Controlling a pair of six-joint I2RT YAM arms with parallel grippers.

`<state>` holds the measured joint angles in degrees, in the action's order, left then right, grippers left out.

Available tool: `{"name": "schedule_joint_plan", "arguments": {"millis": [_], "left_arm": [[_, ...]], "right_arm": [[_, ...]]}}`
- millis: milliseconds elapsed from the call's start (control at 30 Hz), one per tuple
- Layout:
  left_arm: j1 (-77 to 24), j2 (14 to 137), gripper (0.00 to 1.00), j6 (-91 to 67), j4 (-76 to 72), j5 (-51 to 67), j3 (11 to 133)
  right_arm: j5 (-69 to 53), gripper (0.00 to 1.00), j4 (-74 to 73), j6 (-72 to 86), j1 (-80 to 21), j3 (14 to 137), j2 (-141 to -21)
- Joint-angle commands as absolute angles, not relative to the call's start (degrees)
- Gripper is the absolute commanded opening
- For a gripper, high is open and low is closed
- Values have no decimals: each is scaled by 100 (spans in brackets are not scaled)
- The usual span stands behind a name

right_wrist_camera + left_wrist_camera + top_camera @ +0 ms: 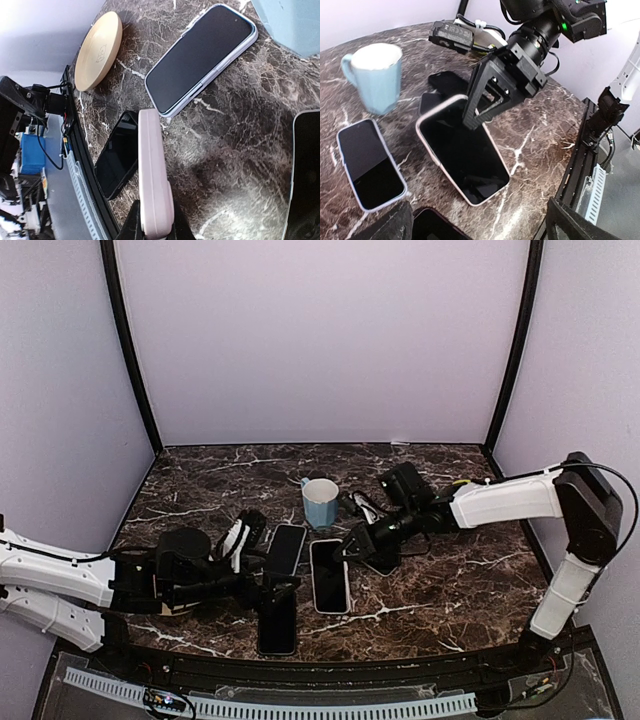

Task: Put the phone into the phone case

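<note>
A pink case with a black screen filling it (330,575) lies at the table's middle. My right gripper (352,550) is shut on its far end. In the left wrist view the case (462,150) looks tilted, far end raised in the right gripper (475,117), near end on the marble. The right wrist view shows its pink edge (152,175) between my fingers (134,225). My left gripper (477,222) is open over a black phone (435,227) near the front edge (278,618).
A lavender-cased phone (287,548) lies left of the pink one. A blue mug (321,502) stands behind them. Dark flat items (447,80) lie under the right arm. A tan disc (100,50) lies at the left. The front rail (580,165) is close.
</note>
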<state>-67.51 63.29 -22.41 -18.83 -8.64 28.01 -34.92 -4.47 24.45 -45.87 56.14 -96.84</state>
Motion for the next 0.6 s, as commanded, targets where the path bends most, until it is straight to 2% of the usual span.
{"name": "schedule_joint_plan", "arguments": {"millis": [0, 67, 100, 167, 200, 267, 433, 500, 567], "left_arm": [[-6736, 6161, 94, -2606, -1337, -1321, 2667], [-6733, 6172, 94, -2639, -1359, -1331, 2637], [-6726, 6184, 93, -2638, -1370, -1329, 2635], [-6724, 6213, 93, -2626, -1379, -1299, 2665], [-6724, 6236, 93, -2610, -1380, -1270, 2686], [-6724, 6254, 93, -2592, -1375, -1231, 2710], [-6724, 6286, 93, -2576, -1380, -1156, 2724], [-6724, 6303, 93, -2575, -1390, -1121, 2729], [-6724, 6325, 93, -2575, -1420, -1075, 2719]], "right_arm": [[-3902, 0, -937, 2143, -4387, 6328, -10248], [-3653, 1, -1011, 2139, -4337, 6502, -10508], [-3492, 7, -1085, 2136, -4319, 6595, -10616], [-3151, 25, -1263, 2103, -4315, 6818, -10839], [-2981, 38, -1398, 2046, -4315, 6945, -10912], [-2651, 51, -1755, 1904, -4315, 7220, -11029], [-1580, 63, -2749, 1529, -4303, 7908, -10866], [-716, 71, -3085, 1609, -4262, 7995, -10674], [-69, 83, -3194, 1798, -4206, 7867, -10467]]}}
